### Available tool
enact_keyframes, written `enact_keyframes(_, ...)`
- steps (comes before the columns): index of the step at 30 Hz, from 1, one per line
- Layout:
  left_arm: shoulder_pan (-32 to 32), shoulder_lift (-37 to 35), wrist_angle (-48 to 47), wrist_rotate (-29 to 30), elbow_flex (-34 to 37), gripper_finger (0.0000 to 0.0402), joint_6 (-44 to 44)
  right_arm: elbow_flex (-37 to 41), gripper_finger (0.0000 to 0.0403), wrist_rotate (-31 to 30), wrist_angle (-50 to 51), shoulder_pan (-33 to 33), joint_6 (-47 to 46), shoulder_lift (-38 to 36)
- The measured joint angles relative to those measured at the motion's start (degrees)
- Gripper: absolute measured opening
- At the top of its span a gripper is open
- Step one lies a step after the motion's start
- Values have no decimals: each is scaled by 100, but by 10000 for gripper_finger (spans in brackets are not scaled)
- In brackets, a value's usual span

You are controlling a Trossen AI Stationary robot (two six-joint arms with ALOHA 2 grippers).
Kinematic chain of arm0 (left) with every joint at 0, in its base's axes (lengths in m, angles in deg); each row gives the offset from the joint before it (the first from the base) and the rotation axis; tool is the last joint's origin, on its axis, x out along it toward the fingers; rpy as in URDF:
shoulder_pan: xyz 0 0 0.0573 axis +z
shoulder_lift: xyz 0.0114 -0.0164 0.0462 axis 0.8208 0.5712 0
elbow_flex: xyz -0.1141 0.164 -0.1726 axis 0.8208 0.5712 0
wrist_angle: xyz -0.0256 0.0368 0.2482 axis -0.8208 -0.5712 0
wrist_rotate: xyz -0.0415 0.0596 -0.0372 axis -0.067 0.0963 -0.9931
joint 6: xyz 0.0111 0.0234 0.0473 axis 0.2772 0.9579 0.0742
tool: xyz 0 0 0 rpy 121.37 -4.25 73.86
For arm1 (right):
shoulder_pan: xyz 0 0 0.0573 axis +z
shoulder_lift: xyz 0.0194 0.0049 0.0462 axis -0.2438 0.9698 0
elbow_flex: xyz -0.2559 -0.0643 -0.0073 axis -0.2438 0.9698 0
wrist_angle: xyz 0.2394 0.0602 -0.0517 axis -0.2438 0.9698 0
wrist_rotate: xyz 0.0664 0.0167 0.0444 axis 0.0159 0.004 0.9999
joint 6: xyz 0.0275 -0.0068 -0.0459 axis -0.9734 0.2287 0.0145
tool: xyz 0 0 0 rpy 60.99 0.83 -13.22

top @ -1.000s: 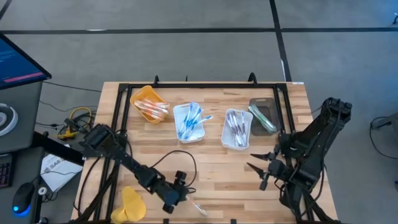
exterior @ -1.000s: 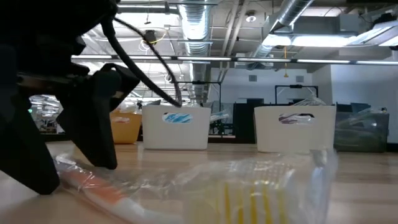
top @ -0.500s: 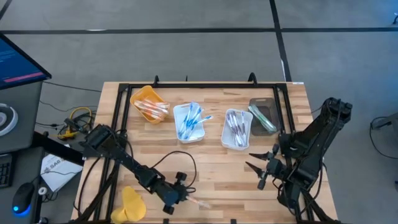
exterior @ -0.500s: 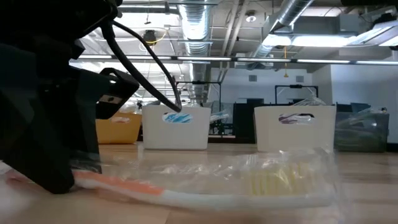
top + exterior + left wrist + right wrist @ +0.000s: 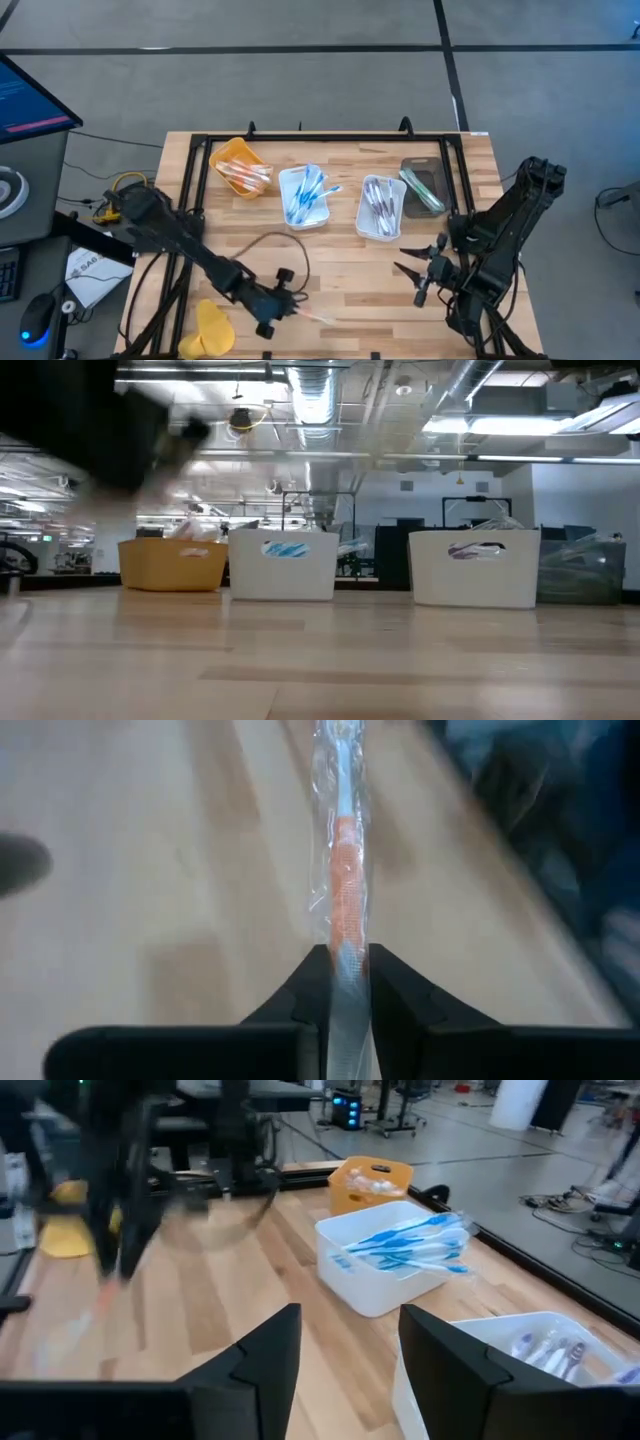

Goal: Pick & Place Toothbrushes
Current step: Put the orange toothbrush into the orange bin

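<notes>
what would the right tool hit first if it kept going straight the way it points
Probably the white tray of blue toothbrushes: the right wrist view looks between the open right tool straight at it, over bare table. Depth is unclear, and the purple-brush tray sits close alongside.

The left end effector (image 5: pixel 347 982) has its two dark fingers (image 5: pixel 300 995) pinched tight on a toothbrush (image 5: pixel 345 870) sealed in a clear wrapper. The handle shows an orange grip section on white plastic and reaches straight out from the fingertips over the pale wooden tabletop (image 5: pixel 150 890).
</notes>
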Motion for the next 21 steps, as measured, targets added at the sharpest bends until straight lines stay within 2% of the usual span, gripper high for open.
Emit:
enact_keyframes(5, -61, -1203, -822, 492, 20, 36, 465, 0, 168, 84, -312, 123, 102, 197)
enact_keyframes(8, -65, -1989, -1175, 1138, -28, 36, 499, 0, 168, 84, -541, 145, 102, 444)
enact_keyframes(13, 101, -2976, -2625, 2078, -7, 35, 629, 2, 165, 94, -1157, 66, 102, 924)
enact_keyframes(18, 781, -3786, -4054, 2441, -12, 3, 196, 2, 165, 109, -1661, 30, 104, 1260)
enact_keyframes(21, 1348, -4154, -4751, 2488, -15, 3, 187, 2, 167, 108, -1903, 31, 104, 1378)
